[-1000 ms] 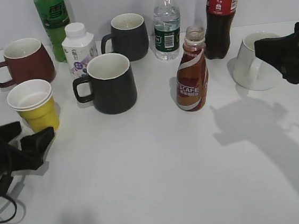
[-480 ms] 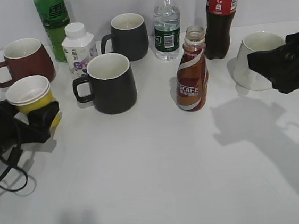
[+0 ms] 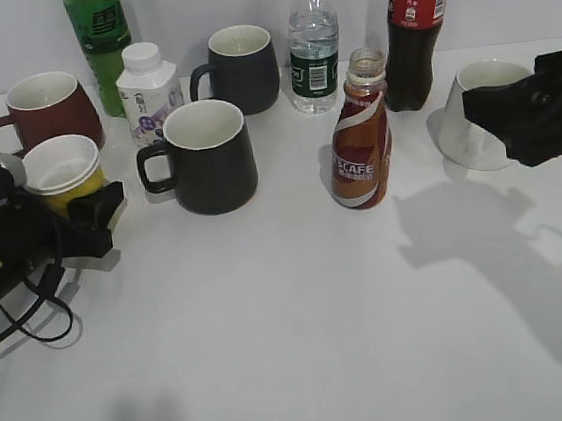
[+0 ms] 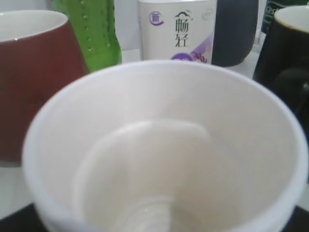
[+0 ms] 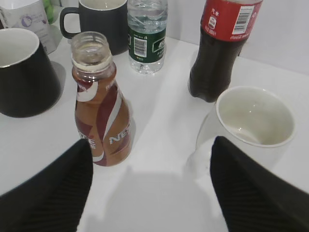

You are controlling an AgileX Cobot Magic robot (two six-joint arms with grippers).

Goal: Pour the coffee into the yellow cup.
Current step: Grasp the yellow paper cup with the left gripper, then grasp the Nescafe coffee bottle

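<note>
The yellow cup, white inside, stands at the left, and its white inside fills the left wrist view. My left gripper is round the cup's lower part, with one dark finger showing on its right side. It is still closing on the cup, though the jaws are hidden in the wrist view. The uncapped brown coffee bottle stands upright at centre right and also shows in the right wrist view. My right gripper is wide open and empty, to the right of the bottle.
A black mug stands right of the yellow cup, with a dark red mug behind it. At the back are a green bottle, a milk bottle, another black mug, a water bottle and a cola bottle. A white mug sits by the right gripper.
My left gripper has moved up and forward to surround the yellow cup, which shifted slightly back and right with it. My right gripper has come a little leftward towards the coffee bottle.
</note>
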